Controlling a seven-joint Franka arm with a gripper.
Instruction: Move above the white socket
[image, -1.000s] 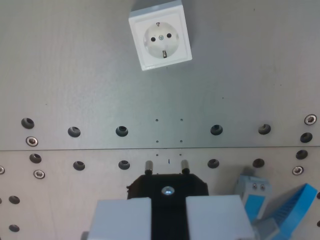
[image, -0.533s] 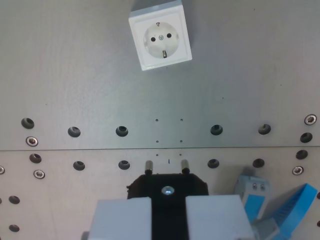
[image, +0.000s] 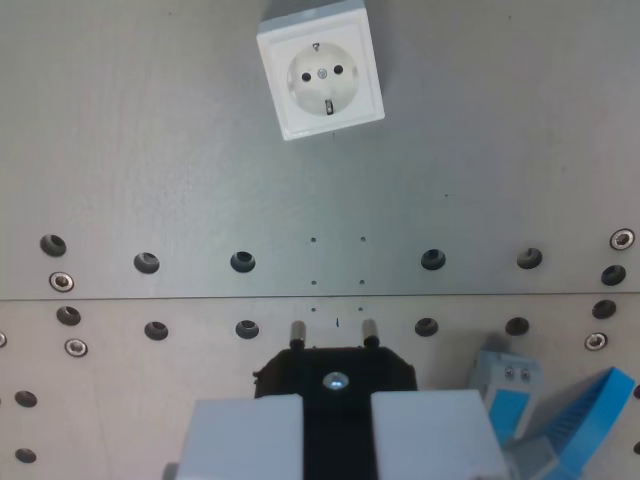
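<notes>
Holding a black plug (image: 335, 375) between my grey fingers (image: 250, 435), my gripper (image: 337, 440) is clamped on it with its two pins pointing up the wrist view. Well beyond them, near the top edge, sits the white socket (image: 320, 72), slightly rotated on the metal plate (image: 150, 150). I judge I should travel straight forward, staying level, and twist a little to match its tilt.

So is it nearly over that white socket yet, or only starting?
Done: the gripper already grips the black plug, pins pointing ahead. In hand: the approach, at an early stage. Left: most of the way, since the white socket sits far off at the wrist view's top, across bare metal plate.
</notes>
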